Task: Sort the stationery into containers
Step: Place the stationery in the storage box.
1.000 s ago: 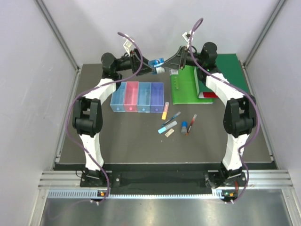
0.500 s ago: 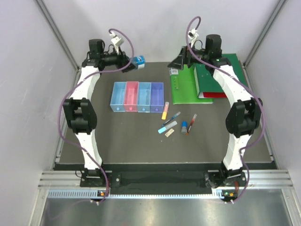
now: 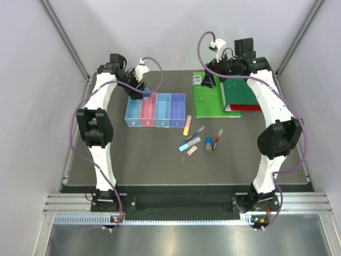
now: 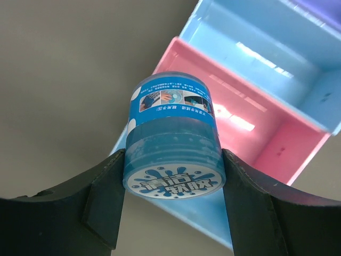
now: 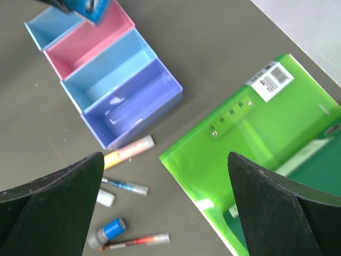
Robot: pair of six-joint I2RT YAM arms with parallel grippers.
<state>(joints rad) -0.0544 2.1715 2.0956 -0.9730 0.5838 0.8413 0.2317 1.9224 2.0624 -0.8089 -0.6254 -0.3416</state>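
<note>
My left gripper (image 4: 173, 178) is shut on a round blue jar (image 4: 171, 122), holding it by its sides just above the far ends of the blue bin (image 3: 134, 110) and the pink bin (image 3: 148, 109). The light blue bin (image 3: 163, 109) and the purple bin (image 3: 177, 109) complete the row. In front of the purple bin lie an orange-yellow highlighter (image 3: 187, 125), a thin pen (image 3: 195, 132), a light-blue marker (image 3: 189, 143), a tan eraser (image 3: 192, 151), a small blue cylinder (image 3: 209, 143) and a red pen (image 3: 217, 140). My right gripper (image 3: 209, 81) hangs open and empty, high over the binder's far left corner.
A bright green binder (image 3: 210, 98) lies right of the bins, with a dark green binder (image 3: 242, 93) and a flat green board (image 3: 266, 80) beyond it. Grey walls close in the table on three sides.
My left arm has swung the blue jar from the middle out to the far left, then down over the blue and pink bins. The right gripper has shifted right and stays open.
</note>
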